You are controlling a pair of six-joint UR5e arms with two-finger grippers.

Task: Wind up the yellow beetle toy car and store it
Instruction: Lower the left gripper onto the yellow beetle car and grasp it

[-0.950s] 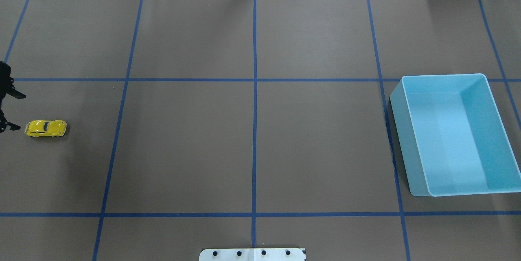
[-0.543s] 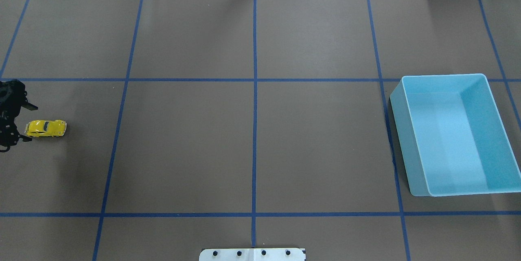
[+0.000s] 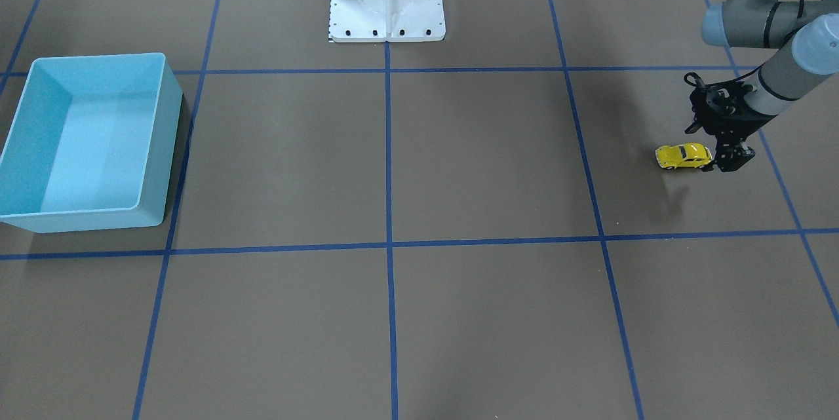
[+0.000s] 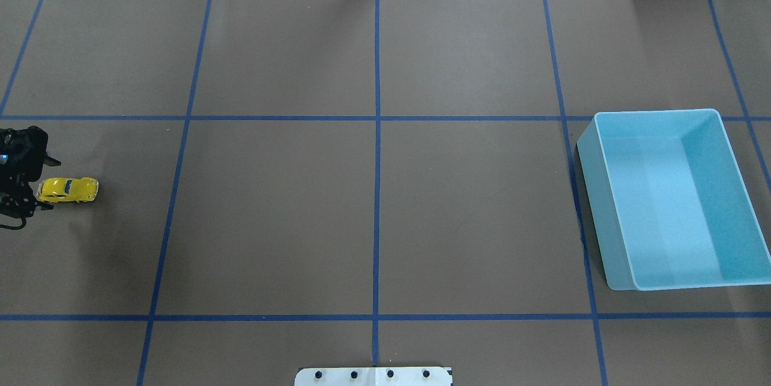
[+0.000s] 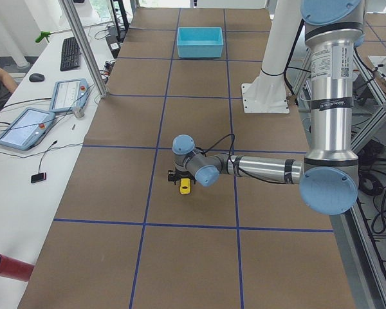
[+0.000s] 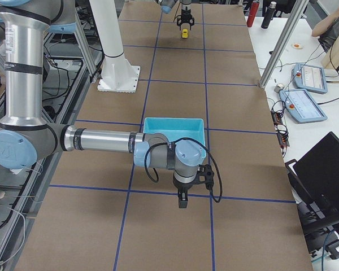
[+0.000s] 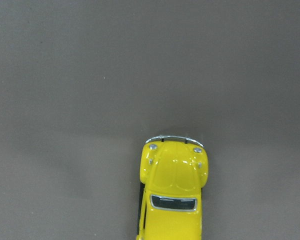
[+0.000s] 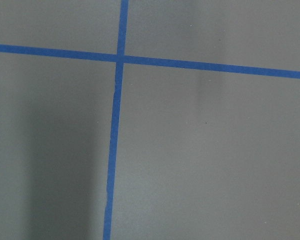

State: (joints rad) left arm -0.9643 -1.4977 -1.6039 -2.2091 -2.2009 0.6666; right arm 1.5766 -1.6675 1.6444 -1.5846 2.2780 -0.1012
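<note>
Closing on so small and rounded a body is where we see the first risk. The left tool (image 4: pixel 47 185) stands with its jaws apart, one on each side of the yellow beetle toy car (image 4: pixel 67 189), and only the car's left end in the overhead frame lies between them. If they shut that near the end, we judge the glossy curved shell may squirt out of the grip or swing round on its wheels. A car on free wheels can also roll at the first touch, should one finger meet it ahead of the other.

For the winding, we expect the wheels must be pressed on the bench (image 4: pixel 271 223) and drawn back. Too light a press and they may skid on the brown covering; too tilted a hold and only one axle bites. Once wound, a loose grip could let the car shoot off across the bench, well apart from the light blue bin (image 4: pixel 602 229) at the right of the overhead frame.

Whether the right tool (image 6: pixel 182 202), low in the middle of the right-side view, is apart or together we cannot tell.

The car sits at the far left of the overhead frame, about mid-height, upright on its wheels. In the left wrist view it fills the lower middle. It is bright yellow and shiny, with a chrome bumper, two small lamps and a dark, chrome-rimmed window.
</note>
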